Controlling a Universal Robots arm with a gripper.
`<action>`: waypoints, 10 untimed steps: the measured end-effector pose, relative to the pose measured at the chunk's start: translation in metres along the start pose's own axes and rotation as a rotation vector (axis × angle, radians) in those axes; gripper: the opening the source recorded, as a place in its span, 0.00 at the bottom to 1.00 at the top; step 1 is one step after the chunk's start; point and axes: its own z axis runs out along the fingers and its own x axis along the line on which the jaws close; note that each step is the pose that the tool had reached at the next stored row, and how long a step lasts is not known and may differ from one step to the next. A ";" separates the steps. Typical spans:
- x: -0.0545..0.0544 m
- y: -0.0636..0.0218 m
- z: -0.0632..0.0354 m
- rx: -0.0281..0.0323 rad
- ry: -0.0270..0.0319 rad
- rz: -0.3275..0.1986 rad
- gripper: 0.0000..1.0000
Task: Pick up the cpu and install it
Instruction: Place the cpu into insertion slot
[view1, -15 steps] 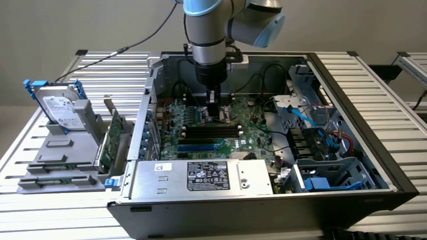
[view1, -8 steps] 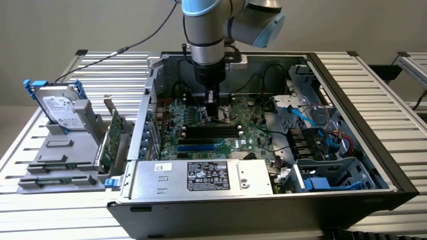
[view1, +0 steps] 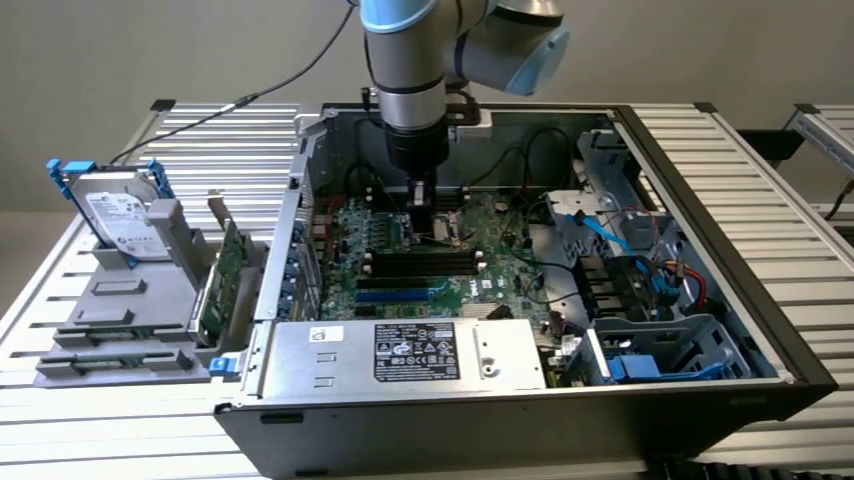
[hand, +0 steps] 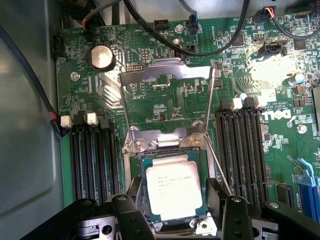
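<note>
We see a plain grey wall (view1: 160, 50) behind a big table (view1: 747, 180) made of shiny metal slats. On the table sits an open computer case (view1: 400, 440), dark on the outside and full of wires. The robot arm (view1: 407, 60) reaches straight down into the case. At the bottom of the case lies a green board (hand: 165, 100) with long black slots (hand: 92, 160). Outside the case, on the exterior view's left, a silver hard drive (view1: 120, 215) stands up in a grey holder (view1: 127, 320), with a thin green card (view1: 230, 265) beside it. The gripper (view1: 423, 228) hangs low over the board. Its two black fingers (hand: 131, 215) stand apart and hold nothing. Between them lies the cpu (hand: 174, 192), flat in its socket on the board. The socket's metal lid (hand: 165, 72) is flipped open.
</note>
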 end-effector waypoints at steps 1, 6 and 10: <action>0.000 -0.0004 -0.0001 0.0001 0.0005 0.000 0.62; 0.000 -0.0014 -0.0002 0.0010 0.0083 0.001 0.62; 0.000 -0.0020 -0.0001 0.0020 0.0173 0.002 0.62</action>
